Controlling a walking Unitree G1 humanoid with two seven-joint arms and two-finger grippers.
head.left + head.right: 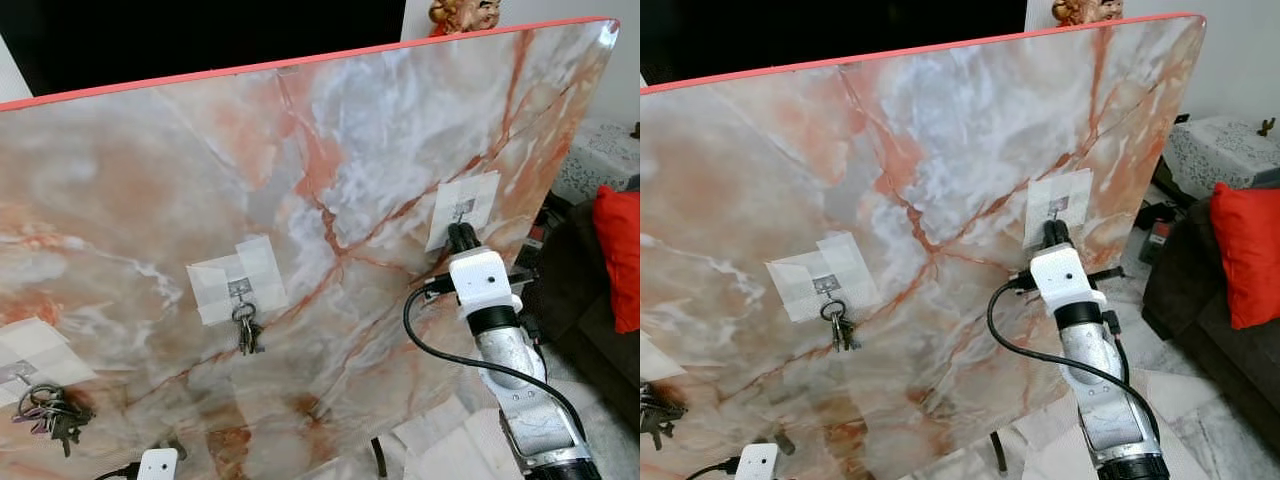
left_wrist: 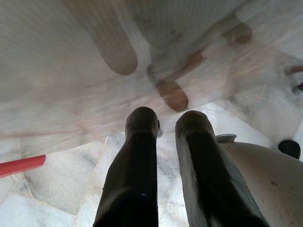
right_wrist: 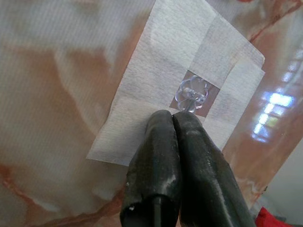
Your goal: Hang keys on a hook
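A marbled board (image 1: 330, 150) with a red top edge leans upright, three paper-taped patches stuck across its face. On the middle patch (image 1: 238, 280) a small bunch of keys (image 1: 246, 330) hangs from its hook. At the left patch (image 1: 25, 352) a bigger bunch of keys (image 1: 50, 412) dangles low against the board. The right gripper (image 3: 173, 116) is raised to the third patch (image 3: 182, 85), its two black fingers pressed together with nothing visible between them, tips just under the clear hook (image 3: 191, 93), which is bare. The left gripper (image 2: 165, 118) hangs low near the foot of the board, over pale floor tiles, its fingers slightly parted and holding nothing. By the look of it, two hooks are served and the right-hand one is unfilled; whether a further bunch is meant for it cannot be told, since no loose keys appear within reach of either arm. A red cushion (image 1: 620, 255) sits on dark furniture at the far right.
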